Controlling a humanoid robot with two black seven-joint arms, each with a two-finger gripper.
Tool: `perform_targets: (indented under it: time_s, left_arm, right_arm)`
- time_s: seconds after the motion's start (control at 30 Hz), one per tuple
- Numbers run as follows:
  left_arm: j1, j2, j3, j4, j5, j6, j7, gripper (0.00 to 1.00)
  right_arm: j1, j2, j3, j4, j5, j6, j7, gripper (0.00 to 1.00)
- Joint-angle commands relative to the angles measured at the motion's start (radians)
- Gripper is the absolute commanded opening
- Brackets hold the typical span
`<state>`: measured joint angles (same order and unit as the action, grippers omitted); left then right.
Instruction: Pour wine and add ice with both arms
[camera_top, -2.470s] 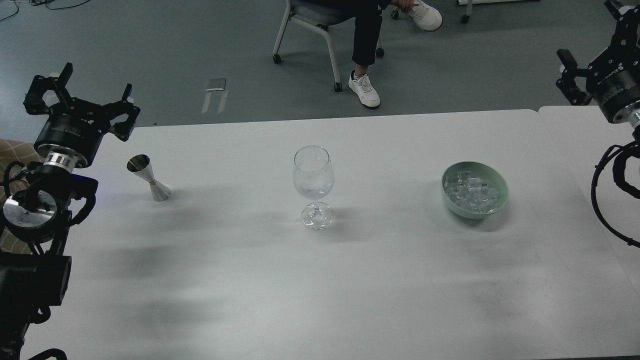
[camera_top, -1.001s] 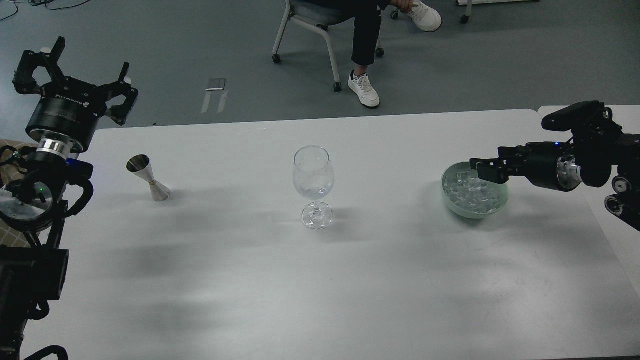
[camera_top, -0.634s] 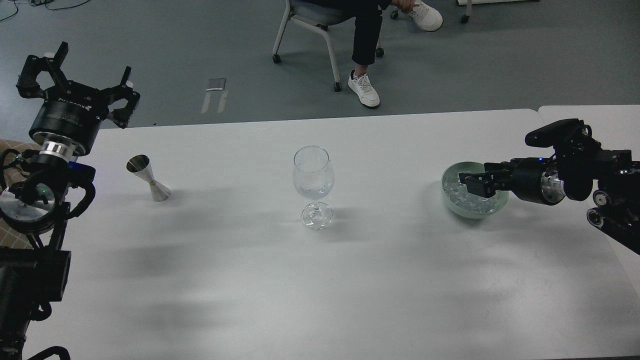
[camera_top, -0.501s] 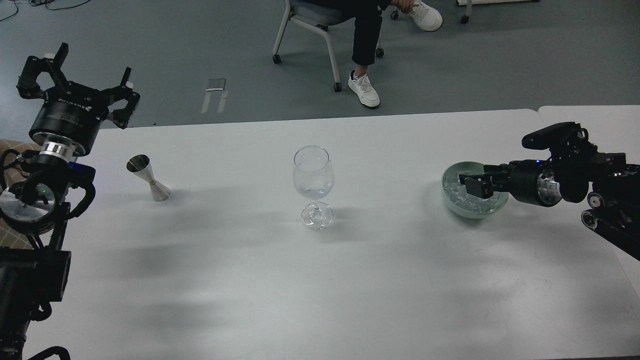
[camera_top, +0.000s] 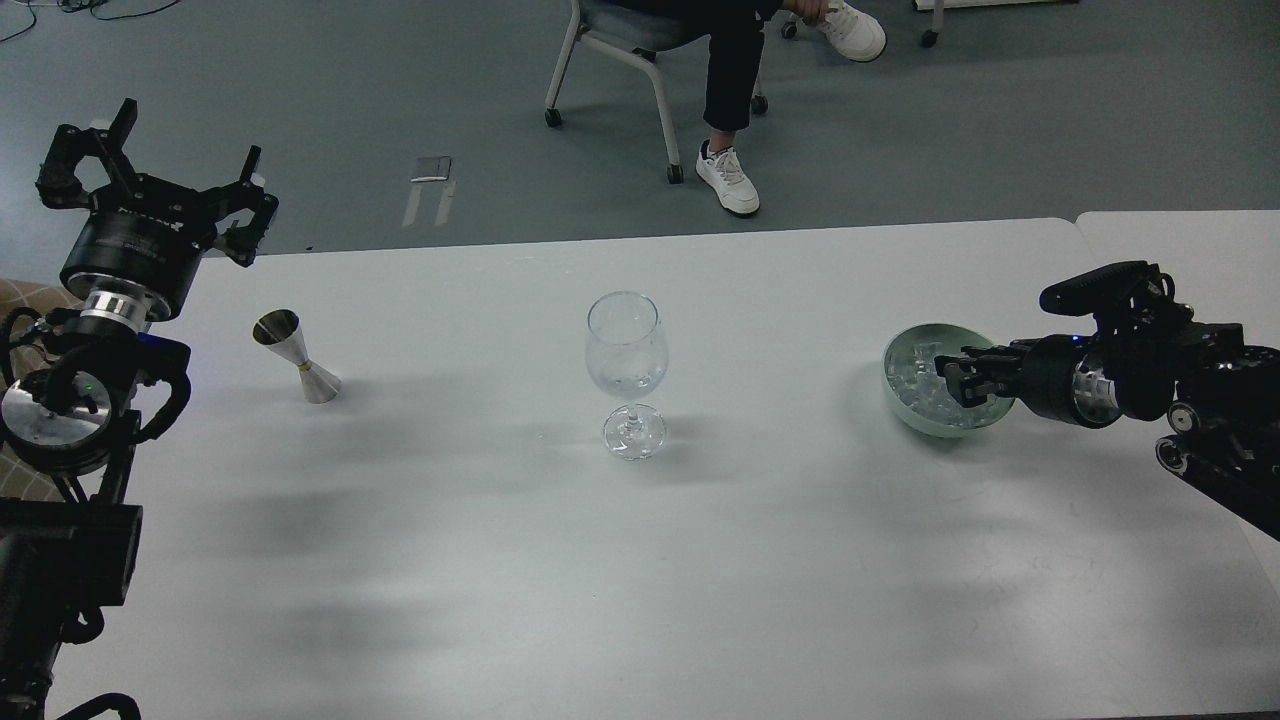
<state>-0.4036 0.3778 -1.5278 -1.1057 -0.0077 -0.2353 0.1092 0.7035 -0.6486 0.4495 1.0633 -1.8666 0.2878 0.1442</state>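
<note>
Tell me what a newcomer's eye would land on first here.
First, the tall clear stemmed wine glass, upright at the middle of the white table. Next, at the right, the right arm's black pincer reaching into the pale green bowl of clear ice cubes. At the left, a small silver double-cone jigger stands below the raised, spread left pincer.

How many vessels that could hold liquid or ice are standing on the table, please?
3: a steel jigger at the left, a wine glass in the middle, a green bowl at the right.
</note>
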Motion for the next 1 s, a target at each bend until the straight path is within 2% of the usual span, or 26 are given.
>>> perform_targets:
  time_s: [0.0, 0.03, 0.17, 0.23, 0.3, 0.5, 0.7, 0.97]
  left_arm:
    - [-0.001, 0.001, 0.000, 0.003, 0.000, 0.002, -0.002, 0.98]
    - [-0.003, 0.001, 0.000, 0.003, 0.000, 0.002, -0.002, 0.98]
    - [-0.004, 0.003, 0.000, 0.003, 0.000, 0.002, -0.002, 0.98]
    - [-0.003, 0.003, 0.000, 0.003, 0.000, 0.002, -0.002, 0.98]
    - [-0.004, 0.003, 0.000, 0.003, 0.000, 0.002, -0.002, 0.98]
    - [-0.008, 0.003, 0.002, 0.003, 0.002, 0.004, 0.000, 0.98]
    - [-0.009, 0.003, 0.002, 0.001, 0.002, 0.004, -0.005, 0.98]
    - [-0.008, 0.004, 0.000, 0.001, 0.000, 0.002, 0.001, 0.98]
  right_arm:
    - [-0.002, 0.000, 0.000, 0.004, 0.001, 0.001, 0.000, 0.06]
    - [-0.002, 0.001, 0.001, 0.003, 0.001, 0.001, -0.001, 0.00]
    - [0.010, -0.008, 0.006, 0.024, 0.012, 0.001, 0.003, 0.00]
    - [0.011, -0.028, 0.009, 0.081, 0.014, 0.001, 0.006, 0.00]
    - [0.016, -0.104, 0.024, 0.153, 0.015, 0.001, 0.005, 0.00]
    - [0.048, -0.135, 0.150, 0.270, 0.018, 0.002, 0.005, 0.00]
    - [0.067, -0.053, 0.288, 0.363, 0.017, 0.002, 0.000, 0.00]
    - [0.132, 0.125, 0.267, 0.428, 0.011, 0.011, -0.001, 0.00]
